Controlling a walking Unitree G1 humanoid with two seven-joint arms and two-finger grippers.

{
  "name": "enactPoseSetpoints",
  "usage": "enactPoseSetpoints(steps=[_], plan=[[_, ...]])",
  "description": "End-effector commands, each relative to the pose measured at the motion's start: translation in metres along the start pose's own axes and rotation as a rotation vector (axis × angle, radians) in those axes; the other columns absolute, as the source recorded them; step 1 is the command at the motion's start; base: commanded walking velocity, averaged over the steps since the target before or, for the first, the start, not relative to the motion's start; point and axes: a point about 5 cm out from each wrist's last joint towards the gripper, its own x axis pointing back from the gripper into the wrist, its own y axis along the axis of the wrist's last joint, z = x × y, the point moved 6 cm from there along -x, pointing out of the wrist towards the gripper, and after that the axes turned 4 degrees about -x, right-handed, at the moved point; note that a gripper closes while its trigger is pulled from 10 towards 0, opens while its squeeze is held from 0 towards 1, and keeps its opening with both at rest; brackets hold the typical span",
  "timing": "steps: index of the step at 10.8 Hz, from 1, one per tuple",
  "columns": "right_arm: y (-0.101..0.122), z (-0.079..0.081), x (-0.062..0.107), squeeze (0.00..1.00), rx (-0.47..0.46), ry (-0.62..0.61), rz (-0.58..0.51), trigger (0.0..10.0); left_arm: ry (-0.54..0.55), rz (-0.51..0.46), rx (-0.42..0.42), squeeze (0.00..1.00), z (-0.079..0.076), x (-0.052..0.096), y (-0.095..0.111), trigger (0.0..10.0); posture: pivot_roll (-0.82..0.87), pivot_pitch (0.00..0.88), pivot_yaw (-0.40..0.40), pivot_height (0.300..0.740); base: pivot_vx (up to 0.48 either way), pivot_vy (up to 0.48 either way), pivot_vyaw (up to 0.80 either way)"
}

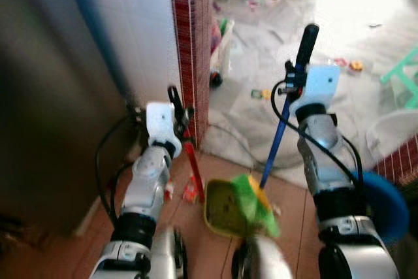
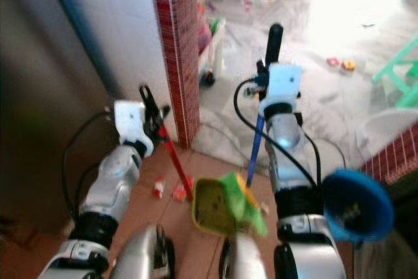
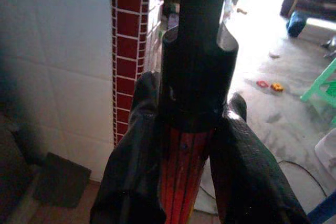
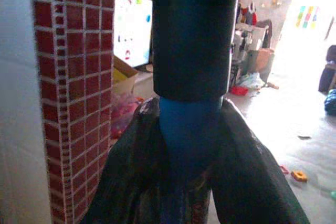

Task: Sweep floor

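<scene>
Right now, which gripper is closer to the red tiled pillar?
Left. The left gripper, shut on the red handle, sits right beside the red tiled pillar; the right gripper, holding the blue broom handle, is farther out.

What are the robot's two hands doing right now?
Left hand: closed on the red dustpan handle.
Right hand: closed on the blue broom handle with black grip.

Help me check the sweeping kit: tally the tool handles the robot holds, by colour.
Red handle: 1, in the left gripper
Blue handle: 1, in the right gripper
Total: 2
</scene>
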Motion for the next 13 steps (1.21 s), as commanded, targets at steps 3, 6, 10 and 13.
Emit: enactPoseSetpoints(steps=[3,6,10,13], plan=[[0.010,0.003,-0.004,0.00,0.016,0.018,-0.043,10.0,-0.004,0.021,0.041,0.00,-0.002,0.003,-0.006,10.0,-0.09,0.023,0.014,0.648,-0.081,0.000,0.00],[-0.020,-0.007,0.014,0.00,0.053,0.028,0.043,10.0,-0.044,-0.037,0.088,0.00,-0.010,0.004,0.005,10.0,-0.09,0.000,0.042,0.648,0.305,0.000,0.00],[0.001,-0.013,0.000,0.00,-0.019,0.014,-0.028,10.0,-0.083,-0.045,0.110,0.00,-0.020,-0.003,0.010,10.0,-0.12,0.000,0.055,0.687,0.000,0.000,0.00],[0.007,-0.014,-0.010,0.00,-0.071,0.008,-0.031,10.0,-0.049,-0.040,0.109,0.00,-0.010,0.002,0.004,10.0,-0.10,0.000,0.043,0.737,0.000,0.000,0.00]])
